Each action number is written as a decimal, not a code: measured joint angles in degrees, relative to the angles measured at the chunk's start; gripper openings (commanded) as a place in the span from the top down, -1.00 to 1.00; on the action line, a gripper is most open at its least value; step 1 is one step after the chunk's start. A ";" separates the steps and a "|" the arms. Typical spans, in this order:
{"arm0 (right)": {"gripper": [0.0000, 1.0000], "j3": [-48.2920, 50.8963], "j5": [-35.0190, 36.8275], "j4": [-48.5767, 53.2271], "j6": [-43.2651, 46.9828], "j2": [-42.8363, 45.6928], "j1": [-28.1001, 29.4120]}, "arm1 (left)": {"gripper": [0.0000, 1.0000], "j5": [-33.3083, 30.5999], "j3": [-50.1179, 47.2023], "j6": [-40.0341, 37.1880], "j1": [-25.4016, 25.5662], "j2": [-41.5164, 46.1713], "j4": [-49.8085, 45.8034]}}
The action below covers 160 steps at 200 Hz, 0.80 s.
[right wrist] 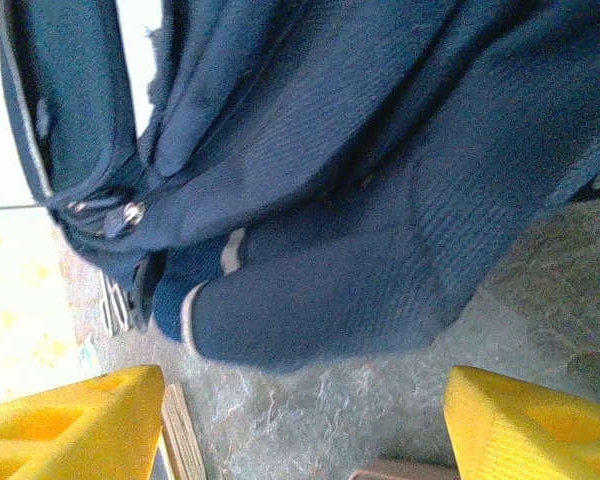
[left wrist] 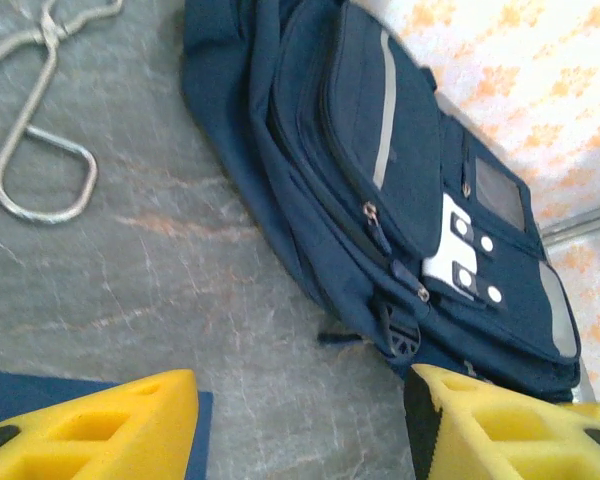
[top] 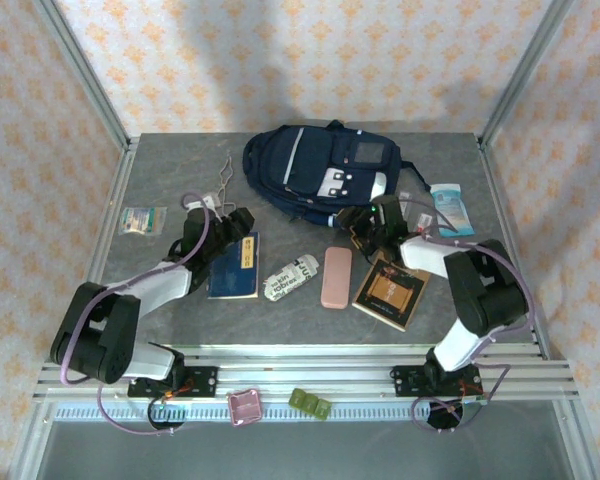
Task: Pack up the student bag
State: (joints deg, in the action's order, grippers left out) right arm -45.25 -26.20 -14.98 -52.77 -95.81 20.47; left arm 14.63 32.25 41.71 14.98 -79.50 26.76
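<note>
The student bag (top: 310,170) lies flat at the back middle of the table, navy with grey stripes and a white front patch. My left gripper (top: 235,222) sits just off its near left edge, over the top of a blue book (top: 236,266). In the left wrist view the yellow fingers (left wrist: 90,430) stand wide apart, open and empty, with the bag (left wrist: 410,200) ahead. My right gripper (top: 365,222) is at the bag's near right edge. Its wrist view shows the gripper (right wrist: 305,420) open over bare table, the bag's fabric (right wrist: 330,200) close in front.
In front of the bag lie a rolled printed packet (top: 291,276), a pink case (top: 337,277) and a brown book (top: 391,290). A tissue pack (top: 451,209) lies at the right, a small green packet (top: 141,220) at the left, and a metal wire clip (left wrist: 40,160) beside the bag.
</note>
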 measured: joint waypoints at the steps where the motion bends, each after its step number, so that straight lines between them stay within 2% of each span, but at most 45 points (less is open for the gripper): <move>1: -0.46 -0.09 0.11 -0.02 -0.07 -0.13 0.00 | -0.18 0.00 0.09 0.11 0.11 -0.15 -0.02; 33: -0.30 -4.63 2.10 -1.18 -3.65 -5.95 0.00 | -0.24 0.02 2.84 0.70 2.23 -3.02 -0.42; 43: 0.00 -5.60 3.15 -1.38 -4.00 -7.10 0.00 | -0.26 0.17 3.82 0.74 2.34 -4.07 -0.39; 48: 0.26 -6.05 3.61 -1.40 -4.59 -7.63 0.00 | -0.27 0.20 4.46 0.79 2.38 -4.68 -0.42; 55: 0.51 -6.75 4.22 -1.40 -4.94 -8.41 -0.04 | -0.29 0.20 5.38 0.85 2.45 -5.60 -0.46; 69: 0.82 -7.26 4.61 -1.84 -5.55 -9.40 -0.28 | -0.36 0.22 8.41 0.90 2.45 -8.48 -0.74; 78: 0.93 -7.26 4.57 -2.01 -5.60 -9.46 -0.44 | -0.39 0.20 10.86 0.74 2.45 -10.64 -1.49; 88: 1.00 -7.21 4.59 -2.54 -6.27 -9.33 -0.44 | -0.43 0.17 13.90 0.68 2.45 -13.18 -2.29; 108: 1.00 -5.92 4.57 -3.61 -6.40 -7.61 -0.63 | -0.49 -0.07 20.00 0.46 2.45 -18.73 -3.63; 160: 1.00 -3.48 3.87 -4.13 -6.38 -0.66 -0.92 | -0.43 -0.11 32.20 0.90 2.45 -32.98 -6.69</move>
State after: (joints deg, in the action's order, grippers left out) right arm -48.73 -22.33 -19.11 -59.16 -96.47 19.55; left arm 14.52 64.45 42.61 17.43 -112.49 20.08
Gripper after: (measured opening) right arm 0.066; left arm 0.725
